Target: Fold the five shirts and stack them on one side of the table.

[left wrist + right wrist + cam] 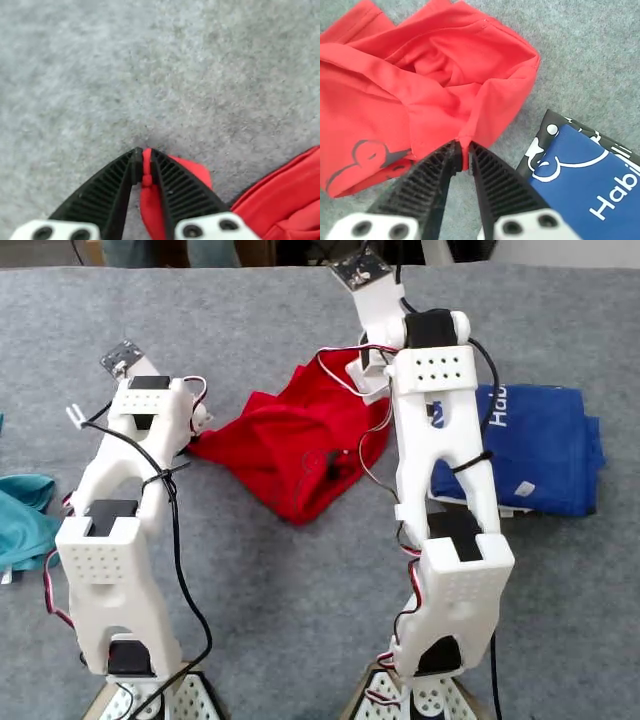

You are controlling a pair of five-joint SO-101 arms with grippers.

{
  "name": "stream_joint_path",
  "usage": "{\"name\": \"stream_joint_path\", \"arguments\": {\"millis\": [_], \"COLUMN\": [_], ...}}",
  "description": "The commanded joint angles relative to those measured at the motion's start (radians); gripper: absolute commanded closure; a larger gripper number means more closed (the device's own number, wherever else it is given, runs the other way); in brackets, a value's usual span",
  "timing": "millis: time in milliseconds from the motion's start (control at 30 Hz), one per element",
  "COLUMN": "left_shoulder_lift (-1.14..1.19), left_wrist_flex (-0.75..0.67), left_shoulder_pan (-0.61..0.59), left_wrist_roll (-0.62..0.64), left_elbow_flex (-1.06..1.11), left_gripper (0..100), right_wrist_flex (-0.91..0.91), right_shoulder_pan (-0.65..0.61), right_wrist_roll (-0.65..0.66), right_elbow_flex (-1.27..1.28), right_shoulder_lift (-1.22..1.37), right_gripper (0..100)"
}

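- A teal shirt (pixel 22 518) lies bunched at the left edge of the grey worktop (pixel 300 620), partly cut off by the frame.
- The left pincer (pixel 144 159) is low over the worktop between the left edge and the middle. Its jaws are nearly together, nipping a small corner of red cloth.
- The red shirt (pixel 290 455) lies crumpled in the middle of the worktop, toward the far edge. It is spread between the two arms, with a dark print on its upper side.
- The right pincer (pixel 462 152) sits at the shirt's far right side, jaws narrow and clamped on a fold of its hem.
- A folded blue shirt (pixel 535 445) lies flat near the right edge, just beside the red one. It rests on a black-and-white garment (pixel 542 145).
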Motion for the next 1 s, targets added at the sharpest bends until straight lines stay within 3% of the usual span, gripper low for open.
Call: {"name": "stream_joint_path", "arguments": {"millis": [0,233,500,767,967], "left_shoulder_lift": [-0.038,-0.230,-0.468,-0.635,-0.810], "left_wrist_flex": [0.092,0.321,0.574,0.746,0.749], "left_shoulder_pan": [-0.036,-0.168,-0.170,-0.179,-0.180], "left_wrist_roll": [-0.051,-0.126,-0.175,-0.301,-0.382], "left_elbow_flex": [-0.062,-0.320,-0.667,-0.954,-0.967], "left_gripper": [97,97,97,97,97], "right_wrist_flex": [-0.015,0.072,0.140,0.035,-0.029], "right_shoulder_pan": [0.008,0.005,-0.091,-0.094,-0.095], "right_wrist_roll": [-0.066,-0.287,-0.431,-0.471,-0.471], "right_elbow_flex": [-0.099,-0.553,-1.102,-1.063,-1.055], "right_shoulder_lift": [-0.028,-0.028,-0.031,-0.289,-0.417], "right_gripper": [98.4,98.4,98.4,98.4,98.4]}}
